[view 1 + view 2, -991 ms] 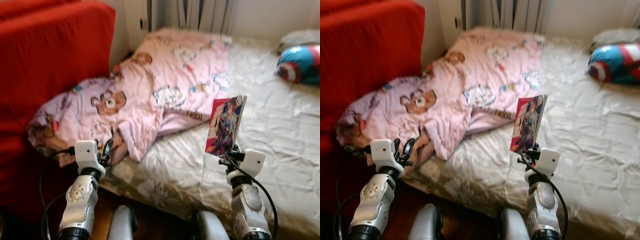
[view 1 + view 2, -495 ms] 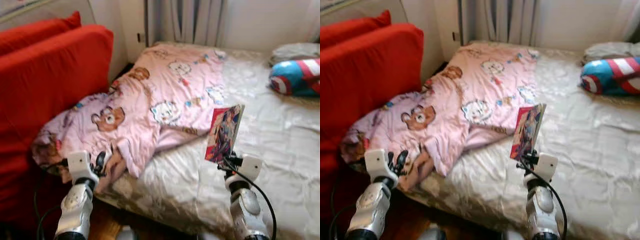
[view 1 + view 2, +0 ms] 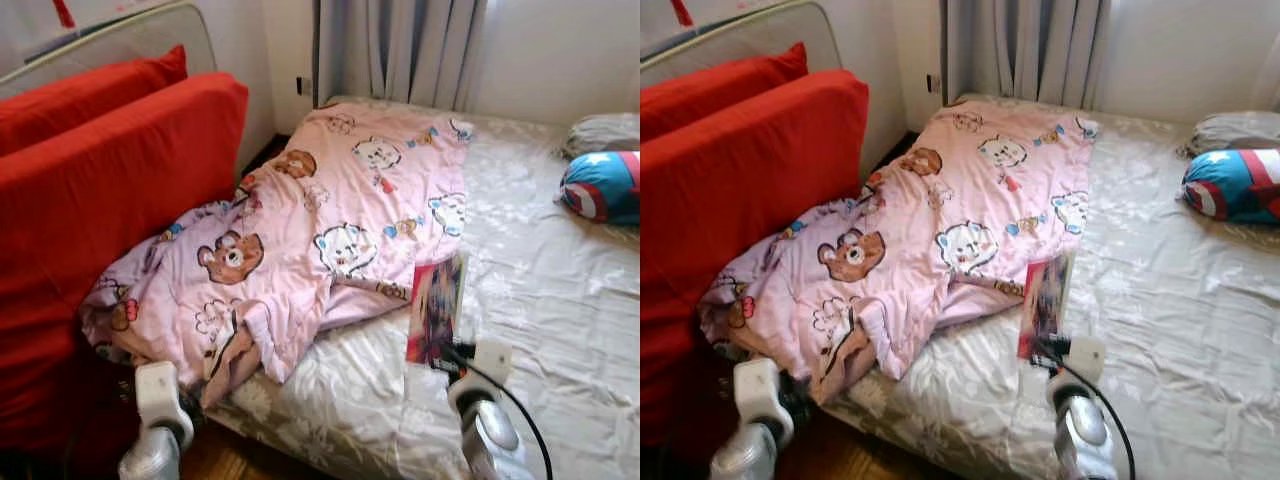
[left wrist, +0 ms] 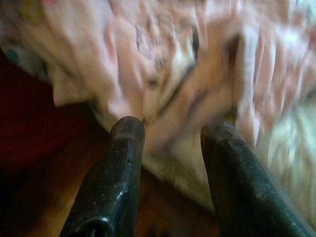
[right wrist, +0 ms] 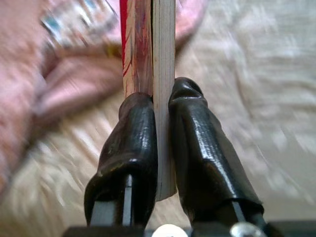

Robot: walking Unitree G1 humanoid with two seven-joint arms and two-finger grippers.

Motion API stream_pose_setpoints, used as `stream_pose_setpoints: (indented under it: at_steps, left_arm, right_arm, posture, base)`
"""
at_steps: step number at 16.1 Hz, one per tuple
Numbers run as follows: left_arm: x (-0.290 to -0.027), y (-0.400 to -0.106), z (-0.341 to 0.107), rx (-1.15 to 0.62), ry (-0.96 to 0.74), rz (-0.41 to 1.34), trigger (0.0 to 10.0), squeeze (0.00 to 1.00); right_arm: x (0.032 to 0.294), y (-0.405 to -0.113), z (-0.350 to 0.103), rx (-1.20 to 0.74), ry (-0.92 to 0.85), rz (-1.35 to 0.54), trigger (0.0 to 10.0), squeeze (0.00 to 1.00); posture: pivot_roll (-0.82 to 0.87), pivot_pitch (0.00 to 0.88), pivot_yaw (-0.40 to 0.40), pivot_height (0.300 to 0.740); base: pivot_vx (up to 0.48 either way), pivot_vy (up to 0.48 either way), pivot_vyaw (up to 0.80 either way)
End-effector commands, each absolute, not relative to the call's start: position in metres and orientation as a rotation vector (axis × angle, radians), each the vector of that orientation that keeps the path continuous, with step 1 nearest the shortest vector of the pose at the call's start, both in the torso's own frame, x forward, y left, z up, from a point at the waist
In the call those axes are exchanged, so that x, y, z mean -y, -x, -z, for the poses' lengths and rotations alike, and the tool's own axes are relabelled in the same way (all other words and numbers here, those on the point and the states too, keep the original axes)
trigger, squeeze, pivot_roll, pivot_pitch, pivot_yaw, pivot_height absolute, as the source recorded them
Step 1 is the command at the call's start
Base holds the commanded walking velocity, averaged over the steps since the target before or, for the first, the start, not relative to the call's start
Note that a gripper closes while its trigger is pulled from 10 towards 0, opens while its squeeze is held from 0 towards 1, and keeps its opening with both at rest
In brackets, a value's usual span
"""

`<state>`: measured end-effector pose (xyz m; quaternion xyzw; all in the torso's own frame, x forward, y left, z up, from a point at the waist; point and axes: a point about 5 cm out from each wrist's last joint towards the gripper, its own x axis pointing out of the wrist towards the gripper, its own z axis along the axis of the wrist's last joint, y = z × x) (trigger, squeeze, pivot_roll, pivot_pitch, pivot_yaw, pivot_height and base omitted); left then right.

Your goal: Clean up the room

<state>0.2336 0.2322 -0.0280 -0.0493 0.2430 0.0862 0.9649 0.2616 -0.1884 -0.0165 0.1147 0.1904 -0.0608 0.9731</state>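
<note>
A thin book with a red, illustrated cover (image 3: 437, 310) stands upright on edge over the bed, just right of the pink blanket's lower corner. My right gripper (image 5: 160, 98) is shut on its bottom edge, one black finger (image 5: 133, 138) on each side of the book (image 5: 148, 49). The right wrist (image 3: 478, 375) rises from the bottom of the head view. My left gripper (image 4: 168, 128) is open with nothing between its fingers, low at the bed's near corner, facing the hanging edge of the pink cartoon-print blanket (image 3: 320, 220). Its wrist (image 3: 160, 392) is at the lower left.
The blanket lies crumpled over the left half of the bed's pale sheet (image 3: 560, 300). Big red cushions (image 3: 100, 200) lean along the left. A round shield-pattern pillow (image 3: 605, 185) and a grey pillow (image 3: 600, 130) lie at the far right. Curtains (image 3: 400, 50) hang behind. Wooden floor (image 3: 215, 462) lies below.
The camera has tilted up, so more of the wall and curtains show and both arms sit lower in the picture. The book stays in my right gripper; the left stays open.
</note>
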Motion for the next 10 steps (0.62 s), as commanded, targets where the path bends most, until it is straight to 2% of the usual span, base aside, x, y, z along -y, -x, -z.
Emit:
stream_pose_setpoints:
  at_steps: [1, 6, 8, 10]
  left_arm:
    - [-0.229, -0.219, 0.043, -0.587, 0.091, -0.167, 10.0, 0.0]
    - [-0.226, -0.194, 0.066, -0.769, 0.068, -0.164, 10.0, 0.0]
    - [-0.227, -0.191, 0.069, -0.791, 0.059, -0.168, 10.0, 0.0]
    - [-0.226, -0.186, 0.072, -0.819, 0.038, -0.157, 10.0, 0.0]
  right_arm:
    - [0.193, -0.262, 0.016, -0.379, -0.234, 0.151, 10.0, 0.0]
    - [0.194, -0.263, 0.015, -0.368, -0.237, 0.155, 10.0, 0.0]
    - [0.193, -0.265, 0.014, -0.358, -0.239, 0.157, 10.0, 0.0]
    - [0.191, -0.266, 0.013, -0.357, -0.252, 0.153, 10.0, 0.0]
  posture:
    - [0.04, 0.047, -0.021, 0.74]
    - [0.03, 0.049, -0.02, 0.74]
    - [0.03, 0.047, -0.017, 0.74]
    - [0.02, 0.046, -0.015, 0.74]
  base:
    - [0.0, 0.0, 0.0]
    - [0.0, 0.0, 0.0]
    - [0.0, 0.0, 0.0]
    - [0.0, 0.0, -0.79]
